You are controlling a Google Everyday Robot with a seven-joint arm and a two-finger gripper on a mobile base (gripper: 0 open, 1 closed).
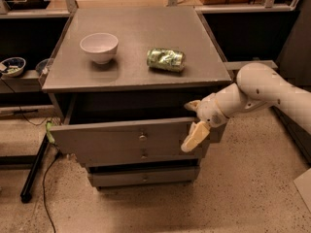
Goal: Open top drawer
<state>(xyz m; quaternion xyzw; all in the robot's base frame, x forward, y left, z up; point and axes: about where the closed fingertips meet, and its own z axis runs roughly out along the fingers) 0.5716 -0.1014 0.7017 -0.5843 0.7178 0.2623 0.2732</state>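
The top drawer [107, 137] is a wide grey front with a small round metal knob [142, 138]. It stands pulled out from the grey cabinet, with a dark gap behind its top edge. My gripper [193, 121] is at the drawer's right end, on a white arm coming in from the right. It is open. One finger [191, 105] sits above and behind the front panel's top edge, and the other finger [195, 137] hangs in front of the panel.
A white bowl [99, 46] and a crushed green can [166, 59] lie on the cabinet top [136, 28]. Two shorter drawer fronts [144, 177] sit below. A black leg and cables [34, 171] lie on the floor at left. Dark shelving runs behind.
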